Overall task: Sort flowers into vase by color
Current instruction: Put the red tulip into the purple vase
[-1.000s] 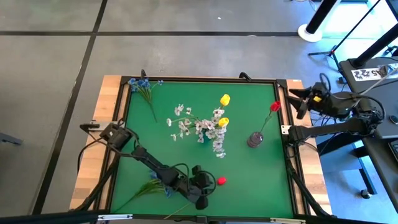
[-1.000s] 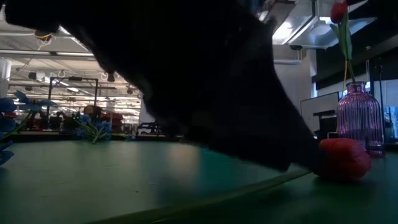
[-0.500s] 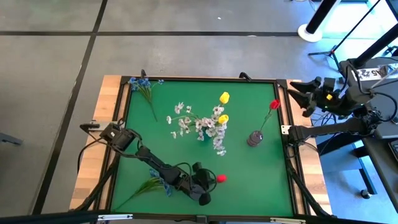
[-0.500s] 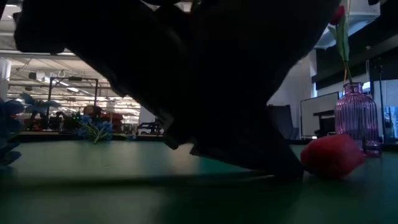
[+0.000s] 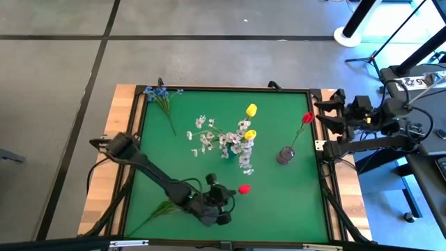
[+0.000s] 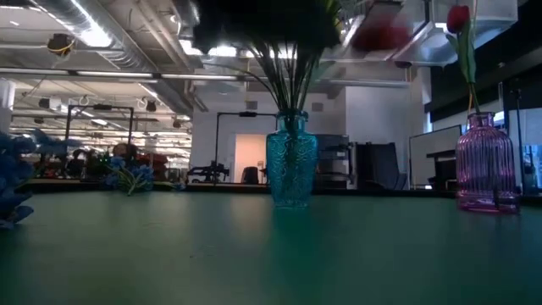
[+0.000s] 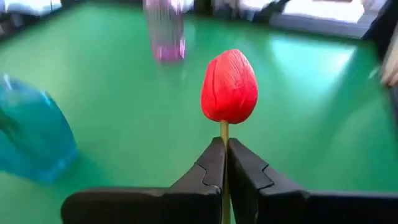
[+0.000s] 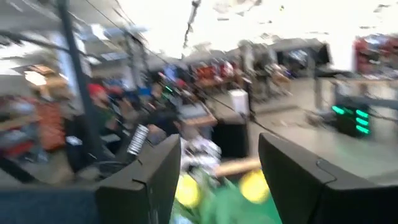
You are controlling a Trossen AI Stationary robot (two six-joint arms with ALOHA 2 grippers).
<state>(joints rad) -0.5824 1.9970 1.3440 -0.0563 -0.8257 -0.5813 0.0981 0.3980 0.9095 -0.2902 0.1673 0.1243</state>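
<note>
Overhead view of the green bench (image 5: 279,202); the left gripper (image 5: 224,197) sits in the lower centre of the frame, its fingers (image 7: 208,168) closed on the green stem of a red tulip (image 5: 244,188), whose bloom stands clear just beyond the fingertips in the left wrist view; the right gripper (image 5: 327,111) waits at the upper right edge of the bench, its fingers (image 8: 149,180) spread apart and holding nothing. A second red tulip (image 5: 307,118) stands in the purple vase (image 5: 286,155), right of centre; two yellow tulips (image 5: 251,110) and white sprigs (image 5: 226,143) cluster at the teal vase (image 6: 291,169) in mid-frame; one blue sprig (image 5: 159,94) lies in the upper left corner of the bench; another blue sprig (image 5: 167,209) lies at lower left, near the left arm.
</note>
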